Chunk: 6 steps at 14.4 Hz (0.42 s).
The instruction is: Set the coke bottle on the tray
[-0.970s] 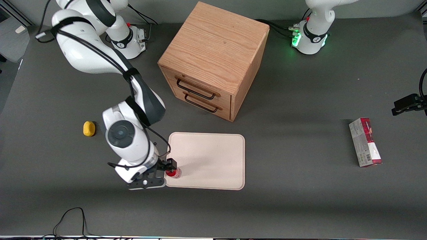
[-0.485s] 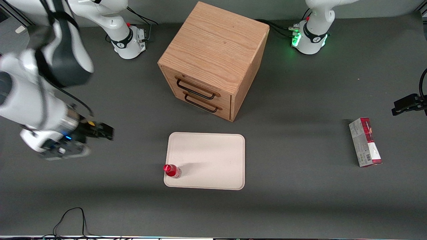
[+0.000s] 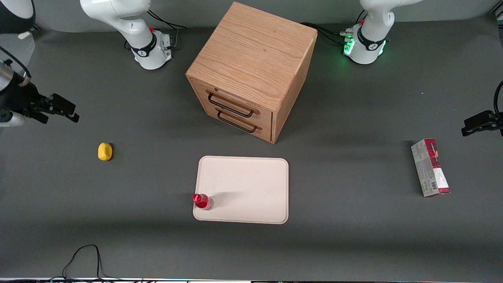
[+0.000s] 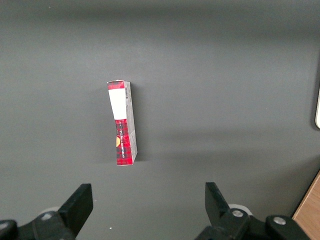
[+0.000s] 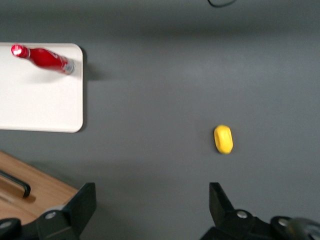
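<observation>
The coke bottle (image 3: 202, 201), small and red with a red cap, stands upright on the cream-white tray (image 3: 251, 184), at the tray's corner nearest the front camera and the working arm's end. It also shows in the right wrist view (image 5: 46, 58), on the tray (image 5: 40, 105). My gripper (image 3: 63, 110) is open and empty, raised high above the table at the working arm's end, well away from the tray. In the right wrist view its fingers (image 5: 82, 202) stand wide apart over bare table.
A wooden drawer cabinet (image 3: 251, 70) stands farther from the front camera than the tray. A small yellow object (image 3: 105, 151) lies on the table toward the working arm's end. A red-and-grey box (image 3: 430, 168) lies toward the parked arm's end.
My gripper let go of the bottle on the tray, then rose and drew back toward the working arm's end. The bottle has stayed upright in place.
</observation>
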### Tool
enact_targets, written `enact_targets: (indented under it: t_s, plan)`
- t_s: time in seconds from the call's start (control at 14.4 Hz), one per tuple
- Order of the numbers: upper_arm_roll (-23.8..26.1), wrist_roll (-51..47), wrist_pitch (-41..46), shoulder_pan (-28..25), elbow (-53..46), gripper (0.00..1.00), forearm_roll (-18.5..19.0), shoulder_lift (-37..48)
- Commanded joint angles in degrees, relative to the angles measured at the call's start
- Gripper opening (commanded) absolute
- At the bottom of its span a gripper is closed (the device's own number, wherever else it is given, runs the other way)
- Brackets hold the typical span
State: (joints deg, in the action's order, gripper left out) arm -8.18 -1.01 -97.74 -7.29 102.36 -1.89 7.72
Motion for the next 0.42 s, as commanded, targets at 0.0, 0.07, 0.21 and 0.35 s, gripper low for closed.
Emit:
enact_targets:
  t_s: [0.0, 0.07, 0.21, 0.35]
  plan:
    - [-0.43, 0.4, 0.18, -0.62, 2.58, 1.0, -0.75, 2.04]
    - [-0.43, 0.49, 0.18, -0.62, 2.58, 1.0, -0.66, 1.86]
    - [-0.17, 0.49, 0.18, -0.62, 2.4, 1.0, 0.3, 1.69]
    - [-0.08, 0.49, 0.18, -0.62, 2.4, 1.0, 0.57, 1.6]
